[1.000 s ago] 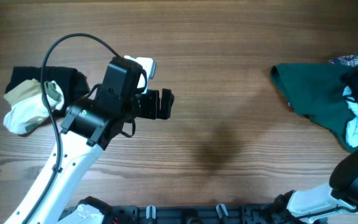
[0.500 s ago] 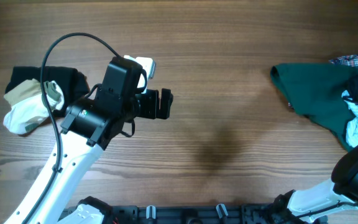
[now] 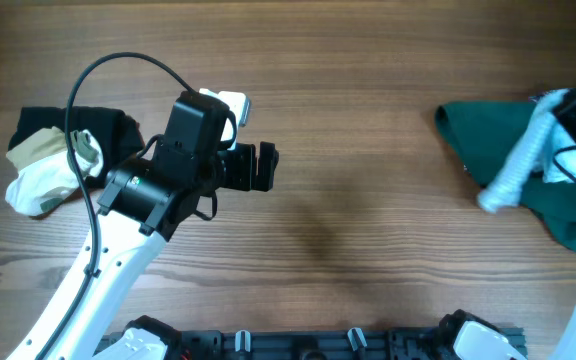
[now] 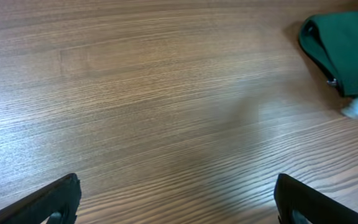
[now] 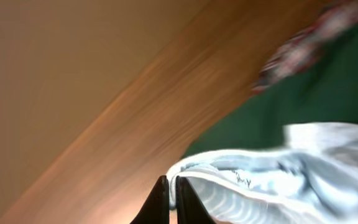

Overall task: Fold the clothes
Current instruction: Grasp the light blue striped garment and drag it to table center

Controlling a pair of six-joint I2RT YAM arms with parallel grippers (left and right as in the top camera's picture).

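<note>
No fold yet: right fingers (image 5: 160, 200) clamp the pale striped garment (image 3: 516, 165) above the dark green garment (image 3: 488, 135); left fingers (image 4: 55, 202) gape empty.

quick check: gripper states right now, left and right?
Left gripper: open, holding nothing.
Right gripper: closed on the pale striped garment.

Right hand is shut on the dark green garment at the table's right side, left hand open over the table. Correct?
No. The right hand is shut on the pale blue-and-white striped garment, which stretches across the dark green garment; the overhead view shows it. The left hand is open over the table.
</note>
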